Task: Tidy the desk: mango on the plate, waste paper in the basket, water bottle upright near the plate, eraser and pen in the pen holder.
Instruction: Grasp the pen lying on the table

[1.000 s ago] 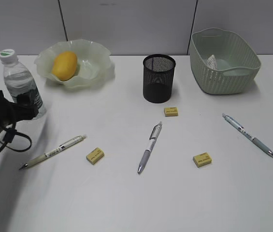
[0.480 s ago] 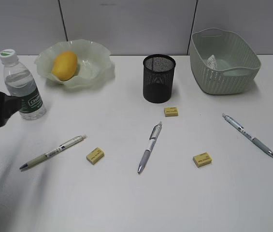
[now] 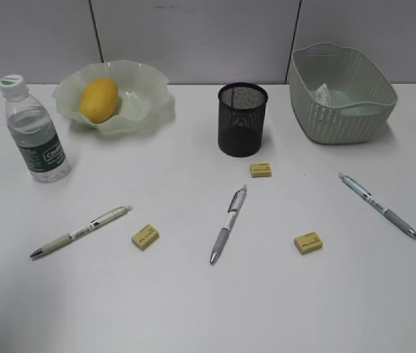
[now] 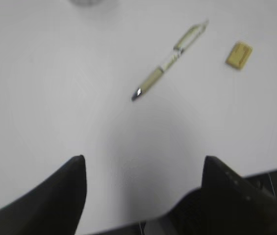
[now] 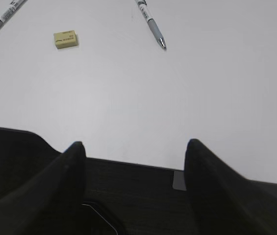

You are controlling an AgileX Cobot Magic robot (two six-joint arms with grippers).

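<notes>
Mango [image 3: 98,99] is sitting in the plate [image 3: 152,84], so that part looks done. Paper [image 3: 323,94] is lying in the basket [image 3: 340,121], done too. Bottle [image 3: 34,132] is standing upright just left of and below the plate, w/ cap on; prob. done as well.

Left to do: pens & erasers. Holder [image 3: 241,119] is standing mid-desk [image 3: 193,309]; can't see anything inside. Three pens are lying loose: left pen [image 3: 81,230], mid pen [image 3: 228,223], right pen [image 3: 378,205]. Three erasers also loose: one [image 3: 261,170] just in front of the holder, one [image 3: 144,237] near the left pen, one [image 3: 307,243] right of the mid pen.

Left gripper [image 4: 143,166] is hanging wide & empty over bare desk, near the desk edge. Right gripper [image 5: 134,149] is hanging wide & empty at the front edge. Neither is showing in the exterior view.
</notes>
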